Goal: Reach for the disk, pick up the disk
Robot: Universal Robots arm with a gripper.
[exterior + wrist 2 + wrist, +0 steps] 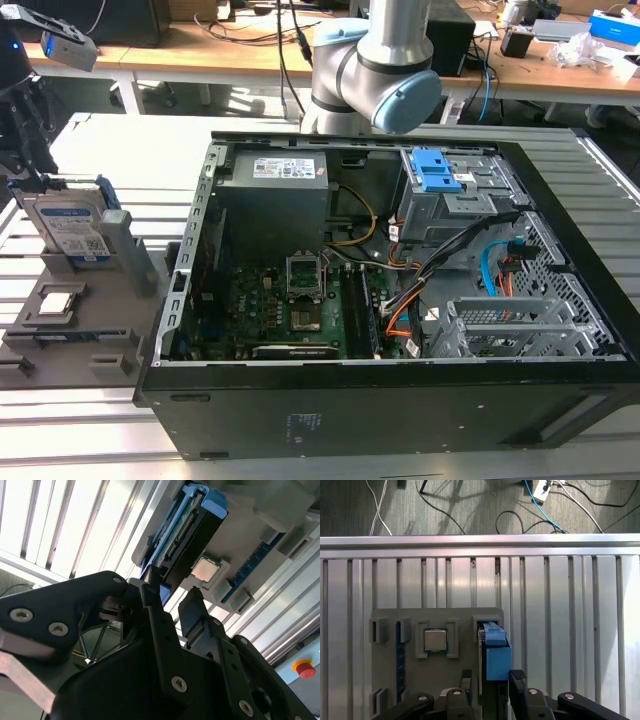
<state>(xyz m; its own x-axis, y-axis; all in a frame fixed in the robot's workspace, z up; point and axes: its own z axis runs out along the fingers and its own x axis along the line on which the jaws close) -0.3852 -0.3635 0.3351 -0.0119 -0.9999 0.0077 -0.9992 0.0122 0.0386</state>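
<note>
The tool (491, 679) is seen open, its fingers (517, 676) set to either side of the disk (495, 652). Nothing is gripped, and whether the pads touch cannot be told. The disk is stood on edge directly under the tool in a grey holder (435, 677), with a CPU chip (435, 640) seated just beside it on the slatted bench (570, 630). The disk is judged stiff, dense and shock-sensitive. Its flat faces are best clamped, and the blue bracket (492, 632) spared.
</note>
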